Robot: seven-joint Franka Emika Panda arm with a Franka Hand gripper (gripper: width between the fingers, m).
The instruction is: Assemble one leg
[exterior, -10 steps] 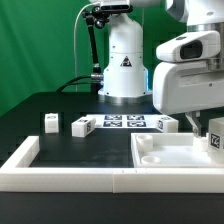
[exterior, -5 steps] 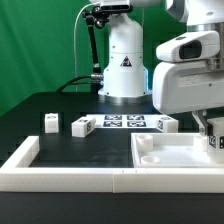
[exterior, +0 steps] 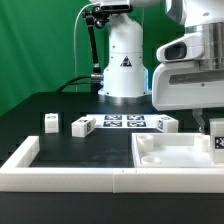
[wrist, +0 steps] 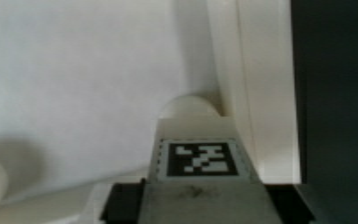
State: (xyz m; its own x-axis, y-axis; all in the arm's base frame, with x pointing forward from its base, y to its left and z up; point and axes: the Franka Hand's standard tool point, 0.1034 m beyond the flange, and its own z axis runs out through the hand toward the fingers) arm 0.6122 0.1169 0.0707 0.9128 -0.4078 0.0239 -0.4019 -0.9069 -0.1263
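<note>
My gripper (exterior: 215,133) is shut on a leg (exterior: 217,141), a short white post with a black-and-white tag. It holds the leg upright over the near right corner of the large flat white panel (exterior: 170,157). In the wrist view the leg (wrist: 202,150) sits between my dark fingers (wrist: 137,202), tag facing the camera. Its far end is at a rounded corner socket (wrist: 194,103) of the panel (wrist: 69,90). I cannot tell whether the leg touches the panel.
Three look-alike legs (exterior: 50,122), (exterior: 83,125), (exterior: 165,124) lie at the back of the black table beside the marker board (exterior: 125,122). A white raised border (exterior: 60,172) runs along the front. The robot base (exterior: 125,65) stands behind.
My gripper has turned in place with the leg in it. The other legs and the panel have not moved.
</note>
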